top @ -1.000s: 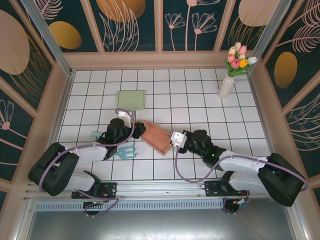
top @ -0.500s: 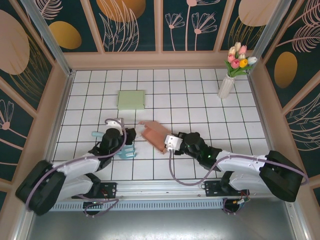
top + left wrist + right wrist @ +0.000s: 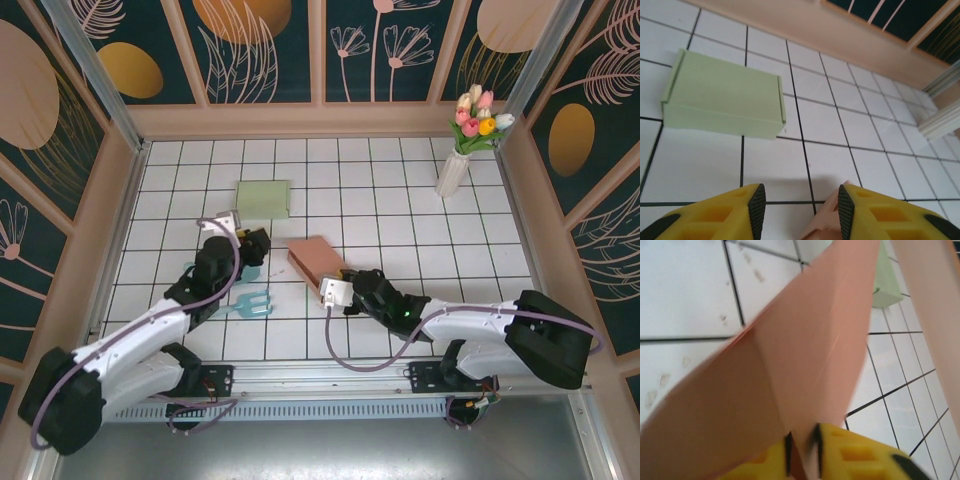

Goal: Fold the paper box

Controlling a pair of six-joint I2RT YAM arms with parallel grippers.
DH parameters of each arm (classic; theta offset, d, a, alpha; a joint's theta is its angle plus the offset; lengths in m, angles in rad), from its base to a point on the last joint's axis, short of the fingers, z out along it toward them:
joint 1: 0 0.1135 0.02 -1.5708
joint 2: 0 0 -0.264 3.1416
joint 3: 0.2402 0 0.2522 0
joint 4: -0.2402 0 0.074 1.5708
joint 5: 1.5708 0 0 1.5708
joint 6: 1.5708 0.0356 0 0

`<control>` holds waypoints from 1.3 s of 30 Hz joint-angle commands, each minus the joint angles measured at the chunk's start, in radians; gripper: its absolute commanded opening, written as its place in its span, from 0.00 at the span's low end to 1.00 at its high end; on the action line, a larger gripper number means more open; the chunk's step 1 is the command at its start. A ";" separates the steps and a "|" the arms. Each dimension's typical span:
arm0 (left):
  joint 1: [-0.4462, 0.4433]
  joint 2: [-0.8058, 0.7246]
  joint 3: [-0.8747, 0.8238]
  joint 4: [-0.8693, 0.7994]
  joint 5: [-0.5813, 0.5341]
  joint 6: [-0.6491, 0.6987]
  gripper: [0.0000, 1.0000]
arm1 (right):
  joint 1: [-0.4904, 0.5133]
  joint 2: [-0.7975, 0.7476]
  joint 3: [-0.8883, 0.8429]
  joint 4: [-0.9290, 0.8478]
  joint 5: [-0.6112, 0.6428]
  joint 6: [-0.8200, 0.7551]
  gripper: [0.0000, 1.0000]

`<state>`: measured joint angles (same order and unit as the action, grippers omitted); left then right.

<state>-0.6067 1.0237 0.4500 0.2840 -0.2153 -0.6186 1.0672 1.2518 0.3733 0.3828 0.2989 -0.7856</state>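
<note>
— On the white tiled table (image 3: 400, 200), where is the salmon-pink paper box (image 3: 313, 258) lying?

— Mid-table. The right gripper (image 3: 335, 292) is straddling its near flap, jaws narrow; whether pinching, nobody can tell. The left gripper (image 3: 255, 245) is hovering just beside it, jaws apart and empty, facing the pale green folded box (image 3: 262, 198).

Staged robot test enclosure: a white grid-tiled desk (image 3: 400, 200) boxed in by floral-print wall panels (image 3: 250, 60), with an aluminium rail (image 3: 330, 408) along the near edge and a tulip vase (image 3: 452, 172) in one corner.
</note>
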 commanded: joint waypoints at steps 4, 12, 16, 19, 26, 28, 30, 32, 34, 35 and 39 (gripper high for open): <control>-0.084 0.145 0.096 0.001 -0.025 0.045 0.44 | 0.028 0.032 0.021 -0.099 0.055 -0.015 0.29; -0.162 0.291 0.149 0.032 -0.039 0.057 0.44 | 0.046 0.027 0.036 -0.119 0.071 -0.005 0.35; -0.164 0.372 0.160 0.053 -0.043 0.063 0.44 | 0.050 0.007 0.048 -0.150 0.070 0.028 0.38; -0.165 0.429 0.186 0.044 -0.051 0.075 0.44 | 0.053 -0.010 0.063 -0.188 0.078 0.055 0.39; -0.165 0.482 0.176 0.065 -0.075 0.067 0.44 | 0.062 -0.145 0.088 -0.255 0.097 0.180 0.42; -0.164 0.494 0.171 0.074 -0.073 0.063 0.44 | 0.062 -0.210 0.088 -0.275 0.087 0.232 0.44; -0.165 0.508 0.166 0.083 -0.072 0.057 0.44 | 0.062 -0.277 0.081 -0.268 0.080 0.312 0.49; -0.164 0.517 0.162 0.091 -0.072 0.053 0.44 | 0.061 -0.332 0.070 -0.240 0.095 0.446 0.52; -0.164 0.521 0.160 0.095 -0.070 0.050 0.44 | 0.057 -0.357 0.069 -0.231 0.149 0.644 0.53; -0.164 0.521 0.158 0.098 -0.069 0.049 0.44 | 0.053 -0.358 0.072 -0.245 0.195 0.780 0.54; -0.165 0.517 0.145 0.105 -0.070 0.042 0.43 | 0.045 -0.317 0.101 -0.407 0.331 1.283 0.54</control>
<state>-0.7670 1.5364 0.6132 0.3618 -0.2714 -0.5663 1.1179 0.9154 0.4450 0.0921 0.5014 0.0341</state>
